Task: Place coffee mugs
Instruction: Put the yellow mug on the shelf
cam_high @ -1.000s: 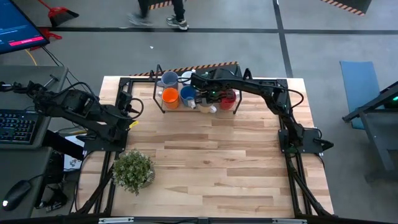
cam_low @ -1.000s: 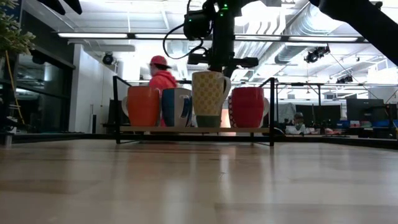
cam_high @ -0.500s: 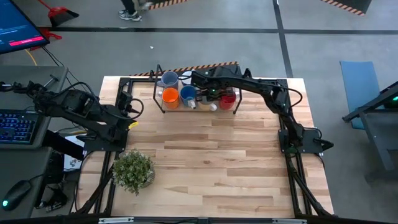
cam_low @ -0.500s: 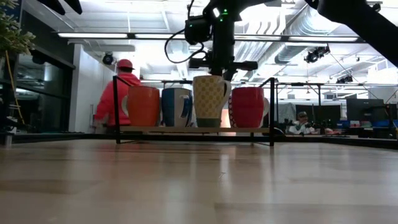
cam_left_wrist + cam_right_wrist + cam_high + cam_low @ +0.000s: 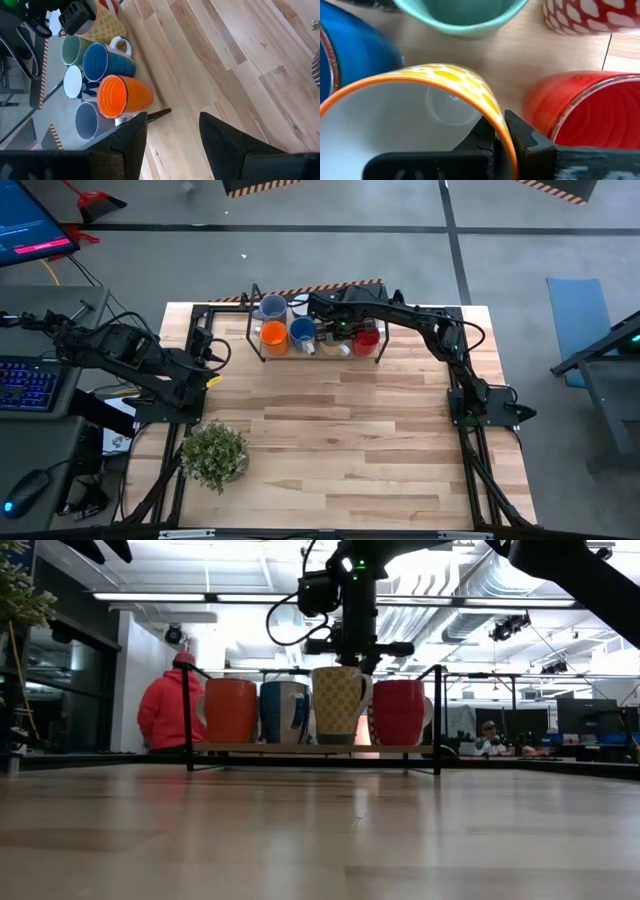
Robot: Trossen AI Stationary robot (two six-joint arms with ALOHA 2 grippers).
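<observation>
A black wire tray [image 5: 258, 352] at the table's far edge holds several coffee mugs: orange [image 5: 273, 335], blue [image 5: 302, 332], grey-blue [image 5: 271, 307], white [image 5: 300, 305], red [image 5: 366, 338] and green [image 5: 465, 15]. My right gripper [image 5: 502, 135] is shut on a cream mug with a yellow pattern [image 5: 338, 705], which stands between the blue and red mugs. My left gripper [image 5: 170, 135] hangs open over the table's left edge, nothing between its fingers. My right gripper pinches the patterned mug's rim [image 5: 492, 112], one finger inside the mug and one outside. The fingers come from above, pointing down. The mug hangs upright with its base at the level of the tray's board [image 5: 310, 748]; whether it rests there I cannot tell.
A potted green plant [image 5: 213, 455] stands near the table's front left corner. The tray's upright posts [image 5: 187, 715] flank the mugs. Bare wood [image 5: 340, 440] lies between the tray and the near edge. A person in a red jacket [image 5: 165, 710] is behind the table.
My right gripper has come down with the patterned mug, which stays upright and now sits lower between the blue and red mugs. The person behind the table has walked toward the left.
</observation>
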